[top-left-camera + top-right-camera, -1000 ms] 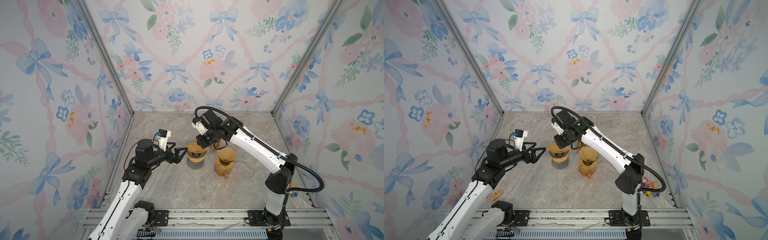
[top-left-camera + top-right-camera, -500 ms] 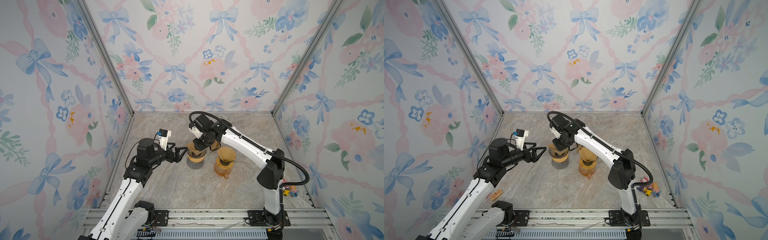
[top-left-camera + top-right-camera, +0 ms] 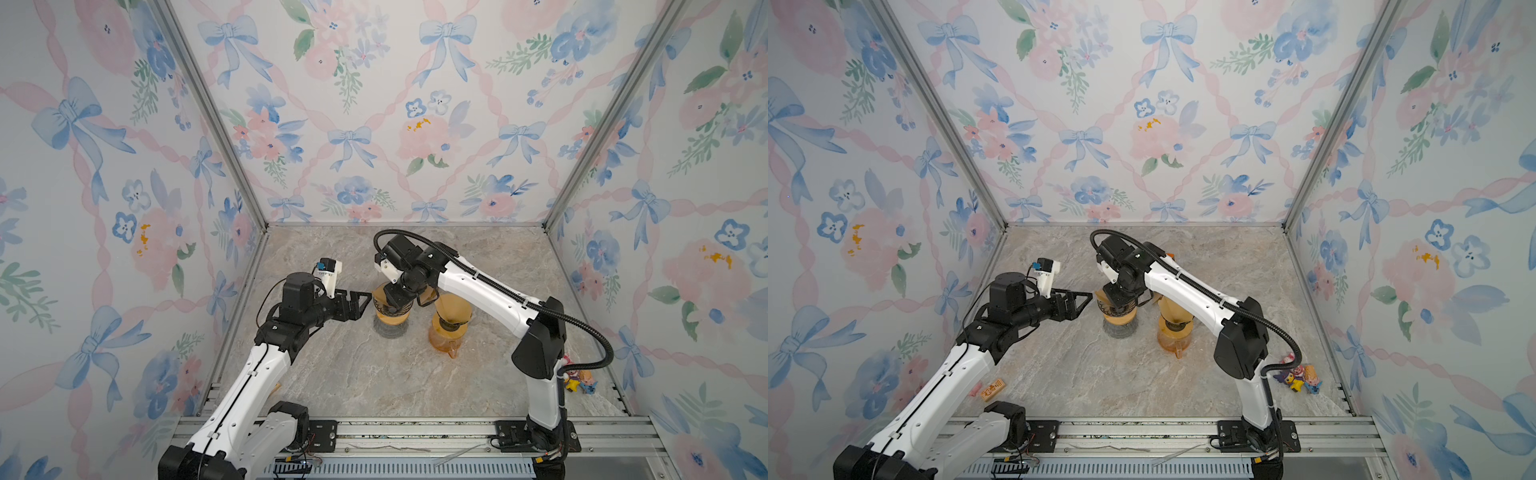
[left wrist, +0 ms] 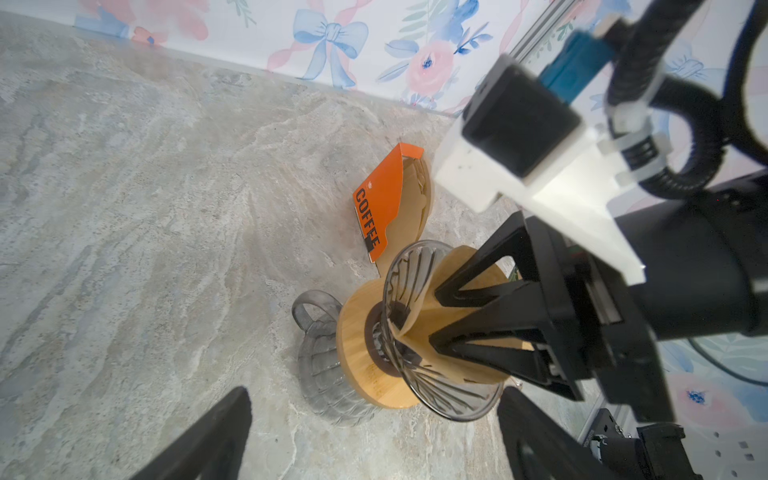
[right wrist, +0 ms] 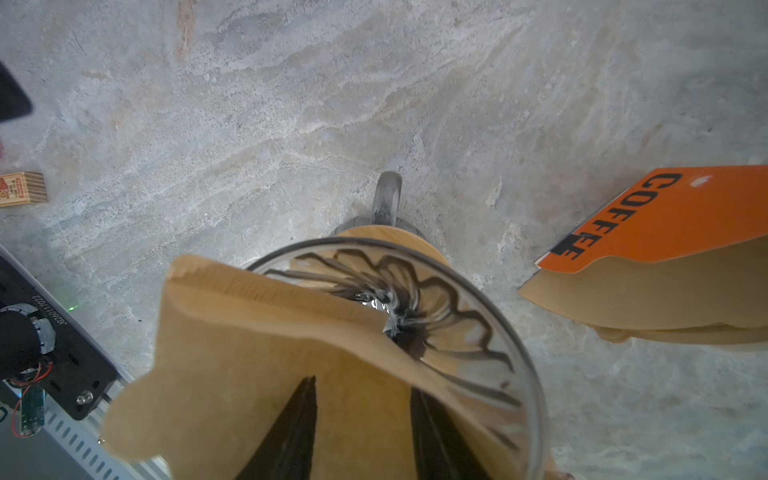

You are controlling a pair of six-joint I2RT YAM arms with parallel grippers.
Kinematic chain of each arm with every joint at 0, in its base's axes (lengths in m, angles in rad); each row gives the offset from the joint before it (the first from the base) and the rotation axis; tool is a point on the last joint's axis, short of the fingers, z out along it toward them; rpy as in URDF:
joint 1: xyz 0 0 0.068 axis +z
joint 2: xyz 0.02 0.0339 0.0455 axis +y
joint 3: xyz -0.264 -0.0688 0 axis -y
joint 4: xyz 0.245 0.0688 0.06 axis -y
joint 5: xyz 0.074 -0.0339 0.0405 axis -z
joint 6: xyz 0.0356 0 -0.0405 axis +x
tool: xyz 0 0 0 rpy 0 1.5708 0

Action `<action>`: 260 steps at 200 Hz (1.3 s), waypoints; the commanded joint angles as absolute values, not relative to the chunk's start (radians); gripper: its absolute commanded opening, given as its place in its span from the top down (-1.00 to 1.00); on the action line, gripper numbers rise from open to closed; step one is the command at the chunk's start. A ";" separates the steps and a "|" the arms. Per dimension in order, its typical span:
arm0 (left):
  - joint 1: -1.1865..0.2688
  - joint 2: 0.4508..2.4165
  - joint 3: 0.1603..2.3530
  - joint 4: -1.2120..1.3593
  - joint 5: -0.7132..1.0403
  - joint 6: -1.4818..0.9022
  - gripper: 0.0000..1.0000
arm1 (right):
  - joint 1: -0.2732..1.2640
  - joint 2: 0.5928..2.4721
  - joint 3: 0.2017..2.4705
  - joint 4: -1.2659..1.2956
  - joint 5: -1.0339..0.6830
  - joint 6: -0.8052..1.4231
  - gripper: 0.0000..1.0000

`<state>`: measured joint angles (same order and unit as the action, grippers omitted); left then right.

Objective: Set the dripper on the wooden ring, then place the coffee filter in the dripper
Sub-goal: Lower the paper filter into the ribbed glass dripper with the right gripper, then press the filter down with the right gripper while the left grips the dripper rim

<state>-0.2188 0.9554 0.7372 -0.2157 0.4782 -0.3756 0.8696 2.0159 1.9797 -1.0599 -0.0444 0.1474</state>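
Brown paper coffee filter [image 5: 257, 353]: tip down inside dripper, one corner sticking out over rim. Dripper [image 5: 457, 299]: clear ribbed glass cone, wooden collar, upright, near orange COFFEE pack [image 5: 665, 216].

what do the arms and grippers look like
Left arm and right arm: white shells, black joints. A black ribbed cable runs along the right one. Left gripper and right gripper have black triangular open-frame fingers and white camera mounts with blue plugs.

Floral bow-print walls [image 3: 374, 104], grey marbled floor [image 3: 374, 382]
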 commanded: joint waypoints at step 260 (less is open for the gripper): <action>-0.364 1.297 1.002 -0.423 0.306 -0.255 -0.40 | 0.823 1.957 1.894 -0.968 -0.203 0.189 0.31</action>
<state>-0.3561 1.2697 0.9745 -0.4175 0.3347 -0.2703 0.8482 2.0148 1.9041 -0.9813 -0.1577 0.1677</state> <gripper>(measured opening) 0.709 0.358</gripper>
